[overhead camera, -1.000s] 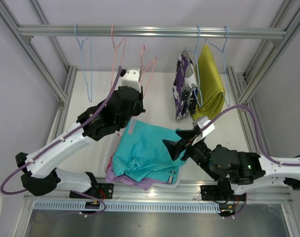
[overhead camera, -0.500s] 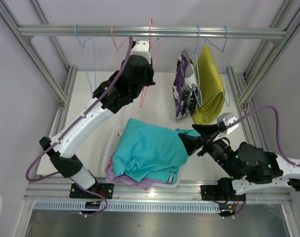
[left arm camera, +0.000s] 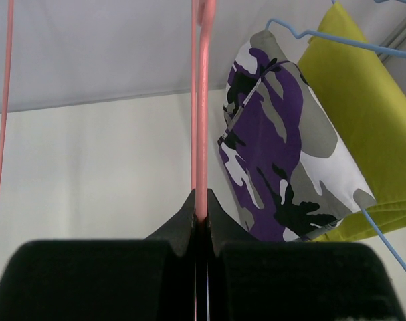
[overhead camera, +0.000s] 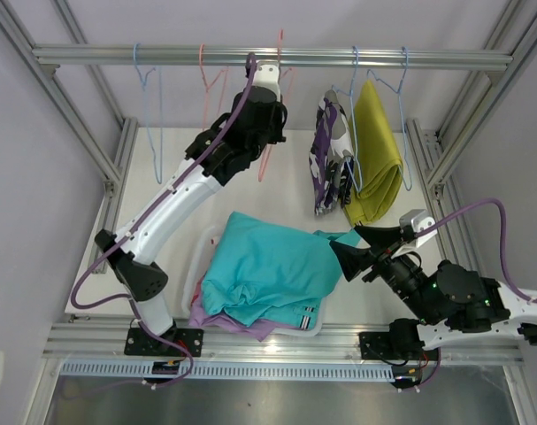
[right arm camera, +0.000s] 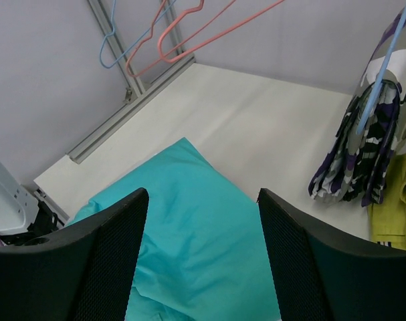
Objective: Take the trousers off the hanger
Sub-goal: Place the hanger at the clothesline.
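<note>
My left gripper point(overhead camera: 270, 124) is raised to the rail point(overhead camera: 427, 59) and shut on an empty pink hanger point(overhead camera: 266, 166); in the left wrist view the fingertips point(left arm camera: 189, 217) pinch its wire point(left arm camera: 203, 100). The teal trousers point(overhead camera: 264, 270) lie on top of a pile, with the lilac trousers point(overhead camera: 250, 326) under them; the pink-red pair is mostly hidden. The camouflage trousers point(overhead camera: 326, 164) and the mustard trousers point(overhead camera: 379, 150) hang on blue hangers point(overhead camera: 355, 97). My right gripper point(overhead camera: 352, 250) is open and empty over the teal trousers' right edge point(right arm camera: 196, 221).
The pile sits in a white tray point(overhead camera: 200, 258) near the front edge. An empty blue hanger point(overhead camera: 153, 115) and an empty pink hanger point(overhead camera: 210, 88) hang on the rail at the left. Aluminium frame posts point(overhead camera: 118, 177) flank the white table.
My left arm has carried the pink hanger across to the rail. My right gripper has drawn back to the right, still over the teal trousers' right edge.
</note>
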`<state>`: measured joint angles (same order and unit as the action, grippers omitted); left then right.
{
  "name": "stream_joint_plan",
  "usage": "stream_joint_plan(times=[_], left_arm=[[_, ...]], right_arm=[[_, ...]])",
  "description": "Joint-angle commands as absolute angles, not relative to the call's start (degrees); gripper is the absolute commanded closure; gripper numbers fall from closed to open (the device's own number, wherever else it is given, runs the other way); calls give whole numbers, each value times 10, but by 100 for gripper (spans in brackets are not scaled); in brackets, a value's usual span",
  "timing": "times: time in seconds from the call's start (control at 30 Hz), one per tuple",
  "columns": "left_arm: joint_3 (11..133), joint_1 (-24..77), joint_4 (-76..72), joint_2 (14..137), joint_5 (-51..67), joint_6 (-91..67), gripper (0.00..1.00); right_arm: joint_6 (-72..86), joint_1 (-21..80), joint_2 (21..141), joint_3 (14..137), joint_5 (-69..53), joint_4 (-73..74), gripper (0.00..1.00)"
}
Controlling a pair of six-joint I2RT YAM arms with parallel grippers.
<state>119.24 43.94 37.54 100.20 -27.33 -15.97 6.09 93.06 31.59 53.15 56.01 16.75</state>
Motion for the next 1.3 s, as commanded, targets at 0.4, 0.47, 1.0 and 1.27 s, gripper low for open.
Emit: stream_joint_plan(times=[0.4,0.47,1.0,1.27], left_arm=[[1216,410,372,1020,-241,-162,100],[1204,410,370,1018,-237,-163,100],[1116,411,346,991,-225,-184,99],[1056,426,339,950,-237,-188,88]], right_arm=[[57,931,308,504,565,141,27],[62,930,308,500,563,141,27],[81,928,293,480,560,152,27],[77,925,294,466,545,144,27]])
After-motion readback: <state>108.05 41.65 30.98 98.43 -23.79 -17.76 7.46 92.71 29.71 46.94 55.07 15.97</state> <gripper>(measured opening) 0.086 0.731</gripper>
